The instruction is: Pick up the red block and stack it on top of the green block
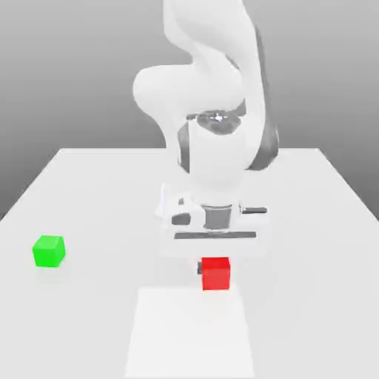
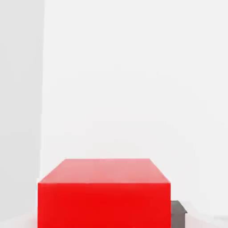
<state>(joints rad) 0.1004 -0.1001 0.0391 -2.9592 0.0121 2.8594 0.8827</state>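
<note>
White Panda arm with grey joints

Bulbous glossy white arm (image 1: 211, 89); dark grey bands at the joints, grey detailing and a flat bar on the hand.

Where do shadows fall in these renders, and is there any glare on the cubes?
Exterior view: the small matte green cube casts a faint soft shadow at its base on the white table; the small matte red cube sits in dimmer shade under the gripper. Hand view: the red cube shows flat shading, top lighter than front, no glare on either.
</note>
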